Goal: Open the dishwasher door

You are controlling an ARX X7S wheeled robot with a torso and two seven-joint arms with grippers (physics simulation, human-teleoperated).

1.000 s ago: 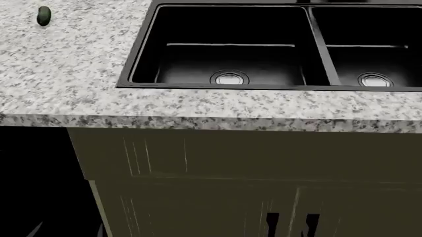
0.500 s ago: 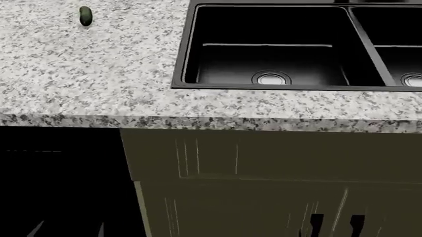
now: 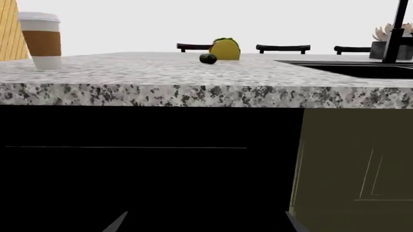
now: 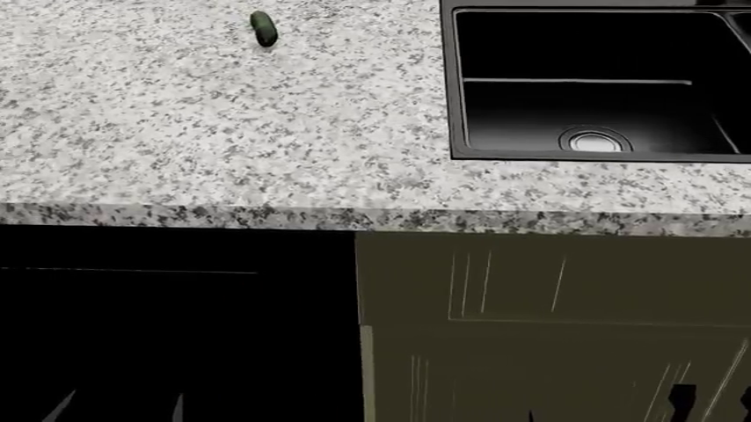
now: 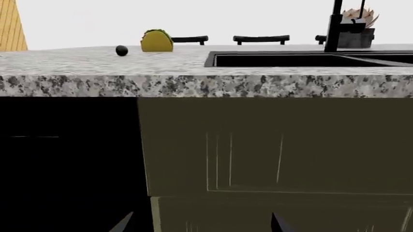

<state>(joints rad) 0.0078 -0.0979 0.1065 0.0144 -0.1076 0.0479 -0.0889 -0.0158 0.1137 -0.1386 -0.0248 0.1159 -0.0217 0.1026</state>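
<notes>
The dishwasher door [image 4: 176,325] is a wide glossy black panel under the granite counter, left of the olive cabinet. It is shut, with a thin pale line across its upper part. It fills most of the left wrist view [image 3: 142,169] and the left part of the right wrist view [image 5: 65,164]. My left gripper [image 4: 118,409] is open in front of the door, low down; only its two fingertips [image 3: 116,223] show, wide apart. My right gripper [image 5: 201,226] is open and empty, facing the seam between door and cabinet.
The granite counter [image 4: 176,132] overhangs the door. The black sink [image 4: 586,157] is set in at the right. A small dark green item [image 4: 264,28], a taco [image 3: 225,48] and a paper cup [image 3: 40,39] are on the counter. Olive cabinet fronts [image 4: 551,299] carry black handles [image 4: 681,400].
The head view has swung left: sink and olive cabinet slid right in the picture, and much more of the black door shows. The left fingertips stay at the bottom left.
</notes>
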